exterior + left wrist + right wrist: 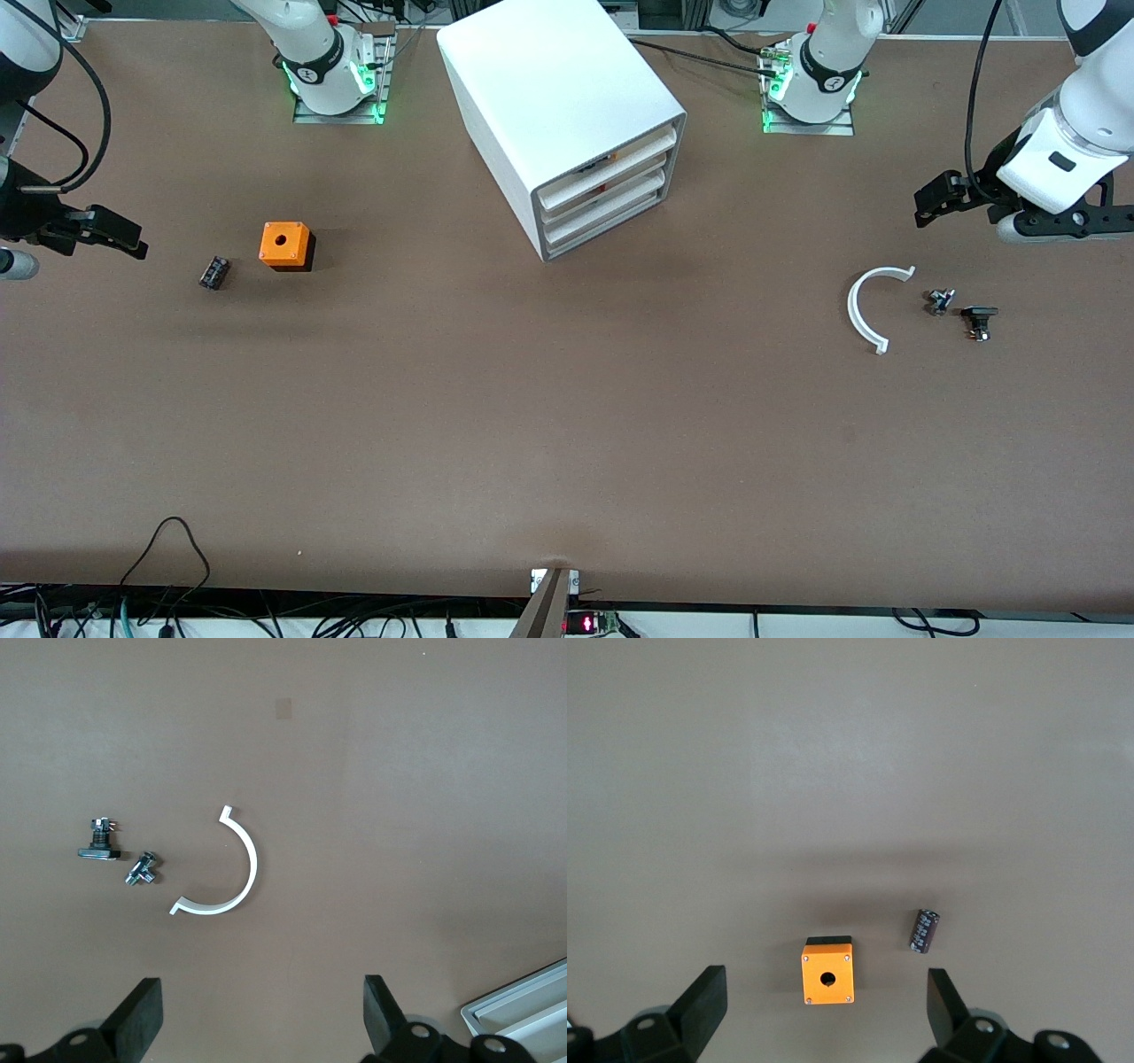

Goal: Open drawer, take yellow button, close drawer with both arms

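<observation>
Between the two bases on the tabletop [567, 425] I see the cabinet [549, 97], its top drawer [611, 164] pushed in flush with the two below; I cannot make out the button. My left tool [261, 1028] hangs spread wide over the left arm's end, above a white arc [873, 306] and two small dark parts [939, 301] [978, 321] lying beside it. My right tool [824, 1023] hangs released over the right arm's end, above the orange cube [285, 245] and a small black cylinder [213, 272]. Both arms wait.
</observation>
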Controlling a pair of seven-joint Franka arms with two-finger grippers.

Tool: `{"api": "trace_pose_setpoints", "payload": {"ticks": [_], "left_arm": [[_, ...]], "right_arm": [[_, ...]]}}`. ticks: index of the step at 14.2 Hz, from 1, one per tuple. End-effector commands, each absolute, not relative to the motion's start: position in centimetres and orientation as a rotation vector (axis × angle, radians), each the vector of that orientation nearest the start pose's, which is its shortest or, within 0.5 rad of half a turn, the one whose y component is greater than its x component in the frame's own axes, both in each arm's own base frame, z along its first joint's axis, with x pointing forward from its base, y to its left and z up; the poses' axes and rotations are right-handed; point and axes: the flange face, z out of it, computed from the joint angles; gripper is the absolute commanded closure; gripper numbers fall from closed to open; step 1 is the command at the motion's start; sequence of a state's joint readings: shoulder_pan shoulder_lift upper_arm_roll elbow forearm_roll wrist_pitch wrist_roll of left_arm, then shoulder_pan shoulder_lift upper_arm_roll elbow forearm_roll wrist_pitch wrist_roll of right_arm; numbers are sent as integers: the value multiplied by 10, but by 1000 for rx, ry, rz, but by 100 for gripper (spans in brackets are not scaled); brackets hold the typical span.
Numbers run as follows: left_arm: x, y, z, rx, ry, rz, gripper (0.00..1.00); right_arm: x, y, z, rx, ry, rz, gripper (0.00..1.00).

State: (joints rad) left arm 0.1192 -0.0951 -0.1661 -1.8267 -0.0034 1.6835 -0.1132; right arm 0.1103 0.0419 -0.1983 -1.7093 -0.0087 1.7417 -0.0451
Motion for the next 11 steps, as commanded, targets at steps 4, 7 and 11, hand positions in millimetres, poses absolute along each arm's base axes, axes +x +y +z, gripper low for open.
{"api": "trace_pose_setpoints", "payload": {"ticks": [4, 7, 11], "left_arm": [[536, -26, 570, -3126, -95, 89, 0], [540, -25, 573, -3129, -95, 75, 0], [549, -30, 578, -3142, -86, 56, 0]], "right_arm": [[573, -47, 557, -3163, 40, -6, 0], [573, -47, 557, -3163, 40, -6, 0], [573, -47, 557, -3159, 65, -4, 0]]}}
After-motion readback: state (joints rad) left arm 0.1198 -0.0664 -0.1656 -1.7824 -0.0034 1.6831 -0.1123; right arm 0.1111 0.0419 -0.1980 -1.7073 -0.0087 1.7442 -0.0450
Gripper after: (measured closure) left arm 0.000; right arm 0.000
